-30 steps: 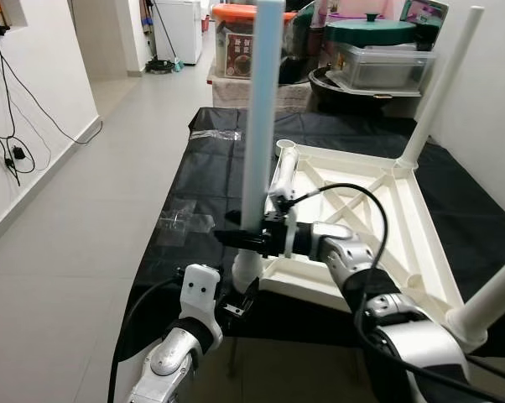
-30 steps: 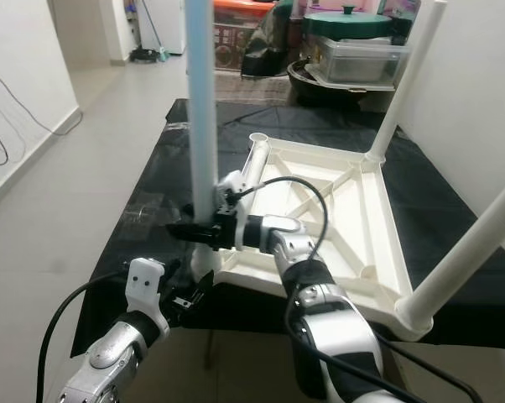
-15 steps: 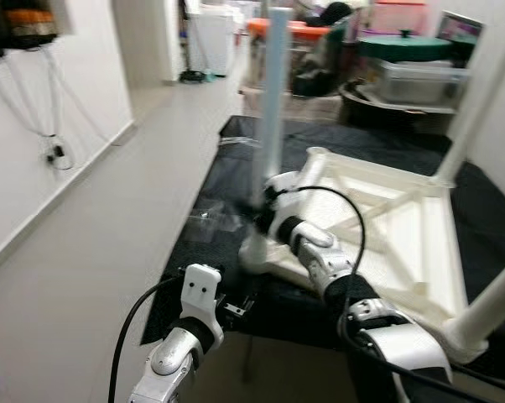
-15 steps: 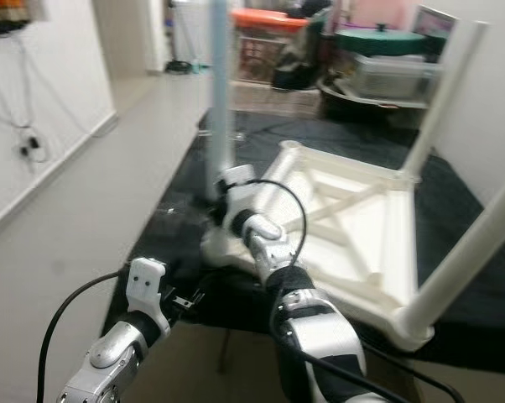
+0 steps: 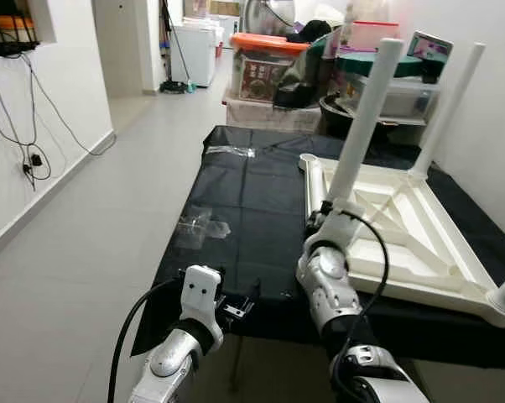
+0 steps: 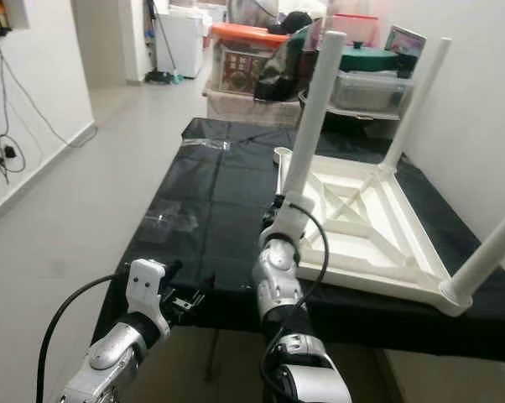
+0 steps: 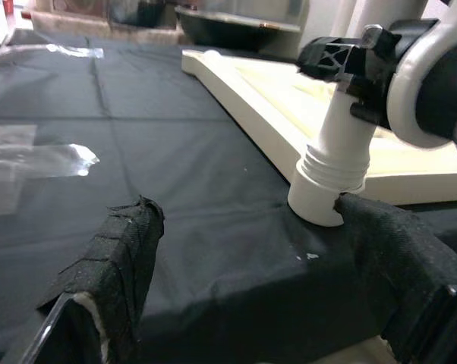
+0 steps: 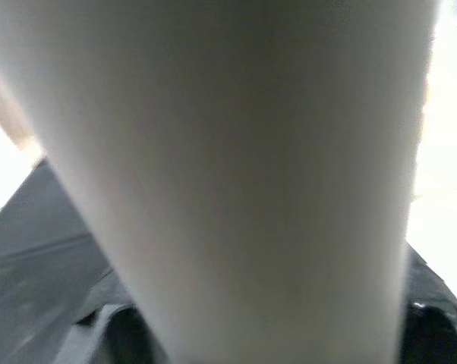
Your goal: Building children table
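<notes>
Right hand (image 7: 342, 64) clamps smooth white tubular leg (image 5: 363, 122) at upturned plastic tabletop's (image 5: 412, 243) near-left corner. Left hand (image 7: 236, 250) spread, fabric-wrapped, over black-clothed desk (image 5: 244, 210).

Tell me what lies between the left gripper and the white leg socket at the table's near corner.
Only bare black cloth. In the left wrist view the left gripper is open, one finger right beside the socket, nothing intervening.

The left gripper (image 7: 244, 296) is standing open, its tape-wrapped fingers (image 7: 111, 265) spreading at 7 and 5 o'clock above the black-covered counter (image 7: 160, 152). At 2 o'clock, the right gripper (image 7: 365, 64) is clamping a white table leg (image 7: 338, 155) seating into the cream tabletop (image 7: 289, 83). A clear plastic bag (image 7: 31, 159) is lying at 9 o'clock.
</notes>
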